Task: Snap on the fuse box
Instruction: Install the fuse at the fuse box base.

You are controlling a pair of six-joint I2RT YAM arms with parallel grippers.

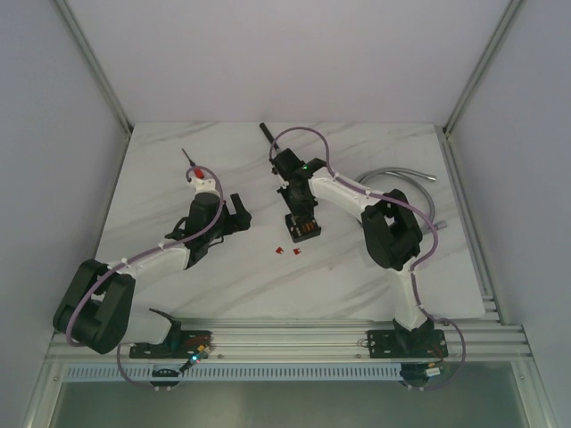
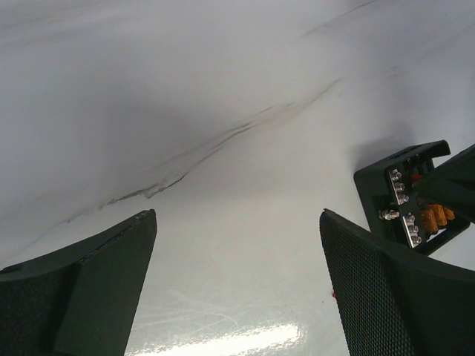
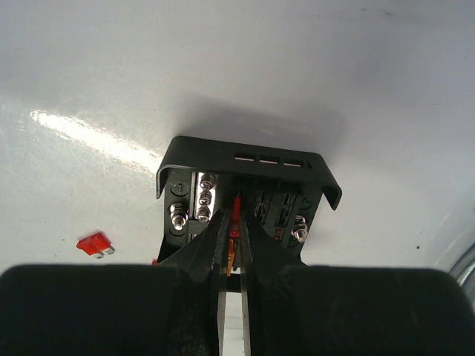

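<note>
The fuse box is a small open black box lying on the marble table at the centre. It shows silver screws and red and orange fuses in the right wrist view and at the right edge of the left wrist view. My right gripper stands right over it, its jaws shut on a thin red fuse that sits upright inside the box. My left gripper is open and empty, a short way left of the box, with only bare table between its fingers.
Two loose red fuses lie just in front of the box; one shows in the right wrist view. A red-handled tool lies at the back left, a black tool at the back centre, and a grey cable at the right.
</note>
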